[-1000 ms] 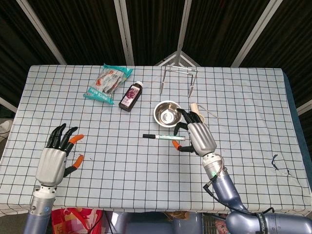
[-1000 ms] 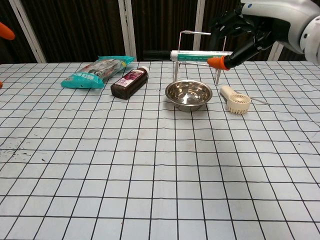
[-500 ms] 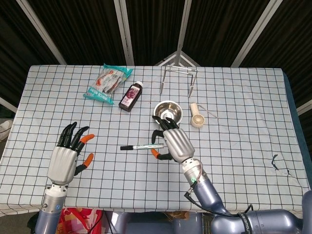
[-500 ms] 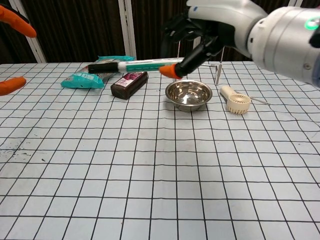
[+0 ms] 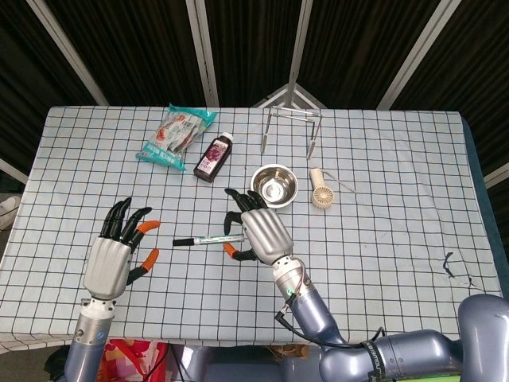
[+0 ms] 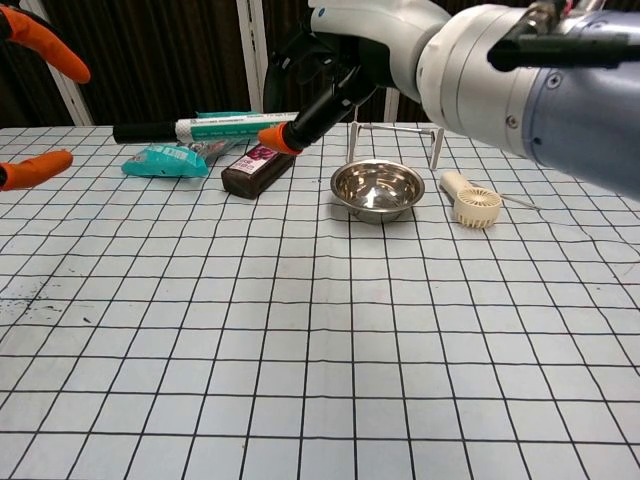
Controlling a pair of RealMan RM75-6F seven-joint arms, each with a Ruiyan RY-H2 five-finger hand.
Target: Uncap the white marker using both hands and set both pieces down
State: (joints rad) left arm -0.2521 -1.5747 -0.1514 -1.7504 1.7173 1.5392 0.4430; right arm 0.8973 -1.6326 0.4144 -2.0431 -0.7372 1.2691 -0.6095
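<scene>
Right hand (image 5: 258, 233) is clamped on one white marker (image 5: 208, 239), pinching the barrel end between thumb and fingers. Marker is held level above the table (image 5: 398, 263), not touching it. Its black cap (image 5: 182, 241) is on and points away from the right hand toward the left hand. In the chest view the same marker (image 6: 215, 128) sits off the right hand's (image 6: 335, 75) orange fingertip (image 6: 275, 137), cap (image 6: 143, 132) leftmost.

Left hand (image 5: 118, 251) is empty, fingers spread apart, palm down over the table. It sits just beyond the cap end with a clear gap, touching nothing. Chest view only catches two of its orange fingertips (image 6: 45, 45) at the left edge.

Other items, one of each:
- Steel bowl (image 5: 272, 184), just behind the right hand, upright, apart from it.
- Small cream fan (image 5: 322, 196), right of the bowl, lying flat, with a thin cord trailing further right.
- Dark bottle (image 5: 215, 157), behind and left of the right hand, on its side, cap pointing away from the robot.
- Teal snack bag (image 5: 175, 132), just left of the bottle, lying flat.
- Wire rack (image 5: 291, 127), behind the bowl, standing on its legs.
- Small dark mark (image 5: 455, 267) on the cloth, well off to the right of the right hand; cannot tell what it is.
</scene>
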